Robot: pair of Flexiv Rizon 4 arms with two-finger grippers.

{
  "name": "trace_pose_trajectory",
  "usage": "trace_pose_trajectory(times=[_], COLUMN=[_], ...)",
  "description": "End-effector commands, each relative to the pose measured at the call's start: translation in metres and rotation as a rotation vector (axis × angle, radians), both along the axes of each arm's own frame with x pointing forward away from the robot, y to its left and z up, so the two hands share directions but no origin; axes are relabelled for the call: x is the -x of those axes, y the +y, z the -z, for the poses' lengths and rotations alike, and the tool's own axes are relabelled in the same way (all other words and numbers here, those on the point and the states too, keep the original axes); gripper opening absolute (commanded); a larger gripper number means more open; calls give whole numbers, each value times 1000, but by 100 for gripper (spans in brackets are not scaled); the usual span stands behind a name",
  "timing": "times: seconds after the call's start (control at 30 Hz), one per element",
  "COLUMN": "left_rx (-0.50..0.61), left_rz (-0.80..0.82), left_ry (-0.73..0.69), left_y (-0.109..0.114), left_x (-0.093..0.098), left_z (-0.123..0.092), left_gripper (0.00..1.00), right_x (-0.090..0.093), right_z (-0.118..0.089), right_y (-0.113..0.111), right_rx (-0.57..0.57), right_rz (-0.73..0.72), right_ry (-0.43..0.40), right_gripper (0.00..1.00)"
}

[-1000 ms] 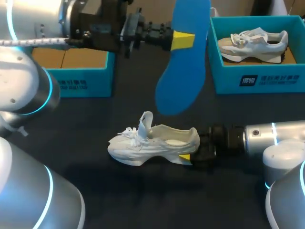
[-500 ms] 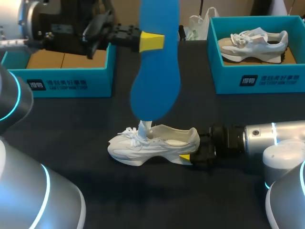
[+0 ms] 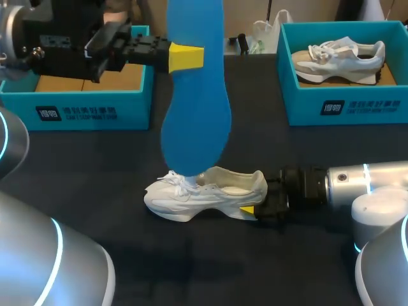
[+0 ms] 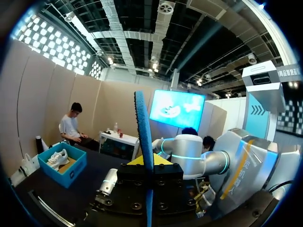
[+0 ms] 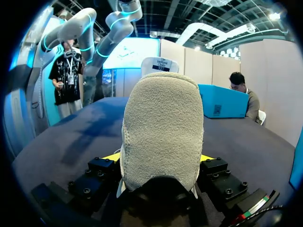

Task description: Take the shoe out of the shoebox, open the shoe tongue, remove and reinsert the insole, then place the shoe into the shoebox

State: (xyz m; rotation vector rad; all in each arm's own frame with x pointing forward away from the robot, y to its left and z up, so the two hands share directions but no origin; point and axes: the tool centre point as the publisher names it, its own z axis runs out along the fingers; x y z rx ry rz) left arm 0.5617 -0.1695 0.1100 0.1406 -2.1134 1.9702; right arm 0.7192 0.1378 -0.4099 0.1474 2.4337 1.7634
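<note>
Left end effector [image 3: 191, 56] pinches the blue insole [image 3: 194, 95] above the shoe [image 3: 204, 191] (right end effector [image 3: 252, 203] clamps its heel). Reinsertion and boxing remain.

- Insole [image 3: 194, 108], held in my left gripper [image 3: 187, 57]: is showing a smooth, matt blue foam face.
- Shoe [image 3: 205, 191], held in my right gripper [image 3: 257, 199]: heel is looking like napped, suede-like cloth; the white upper is looking woven and matt.
- Table [image 3: 95, 191]: is showing a dark matt surface.
- Left shoebox [image 3: 95, 113]: is looking like matt teal card outside, plain brown inside.
- My right arm [image 3: 376, 182]: is gleaming smooth, glossy silver.
</note>
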Motion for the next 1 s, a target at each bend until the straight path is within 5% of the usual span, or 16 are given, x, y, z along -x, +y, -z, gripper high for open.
trace_pose_trajectory(times=[0.03,0.2,0.23,0.27,0.6,1.0], left_rx=[-2,-2,-2,-2,-2,-2], left_rz=[2,2,2,2,2,2], left_ry=[0,0,0,0,0,0], left_y=[-1,-1,-1,-1,-1,-1], left_x=[-1,-1,-1,-1,-1,-1], left_z=[0,0,0,0,0,0], left_gripper=[0,0,0,0,0,0], right_x=[1,1,1,2,5,12], right_z=[-1,0,0,0,-22,-55], right_y=[1,-1,-1,-2,-21,-37], right_rx=[4,2,-1,-1,156,560], right_rz=[1,5,9,10,21,-2], right_ry=[1,3,3,3,-4,113], right_gripper=[0,1,44,100,100,100])
